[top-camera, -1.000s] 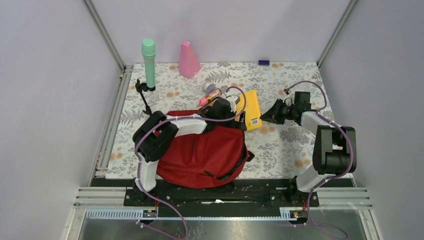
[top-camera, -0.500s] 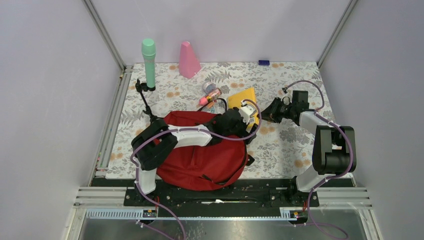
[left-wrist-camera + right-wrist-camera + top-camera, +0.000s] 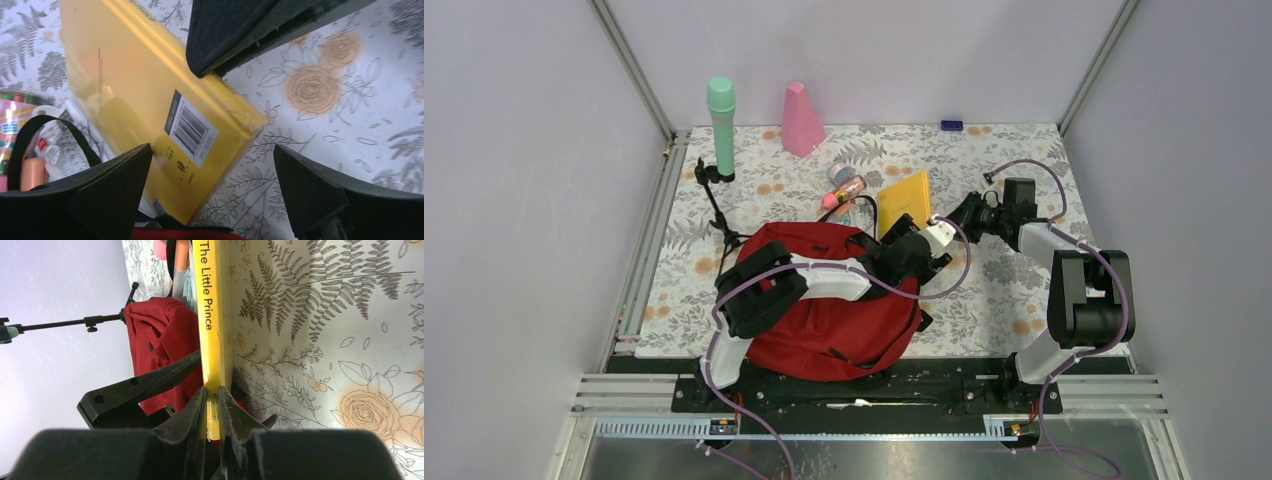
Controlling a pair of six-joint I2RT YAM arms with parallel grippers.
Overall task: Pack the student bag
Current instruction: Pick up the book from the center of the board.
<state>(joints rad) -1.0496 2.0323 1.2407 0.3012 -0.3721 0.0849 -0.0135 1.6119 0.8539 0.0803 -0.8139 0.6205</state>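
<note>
From above, the student bag (image 3: 824,320) lies on the near side of the worktop (image 3: 1024,160), between the two arm bases, with its top toward the far side. The yellow book (image 3: 902,200) is just beyond the bag's far right corner. A second ago it was already held up at a tilt. Now it stands up on one edge and leans, a little more to the left than before. The right hand (image 3: 959,215) is clenched on its right edge. The left arm has swung to the right across the bag, and the left hand (image 3: 919,250) is now just beside the book.

In the left wrist view, the left hand (image 3: 212,150) is released, its fingers wide apart with nothing between them. The book (image 3: 140,85) is in front of it, barcode side visible, and a strip of the bag (image 3: 185,234) shows at the bottom.

In the right wrist view, the right hand (image 3: 212,395) is grasping the book (image 3: 212,340) by its lower edge. The spine reads "The Little Prince". The bag (image 3: 160,340) is just behind it.

I judge that the book is lifted for packing, and the free left hand should next grip the book.
</note>
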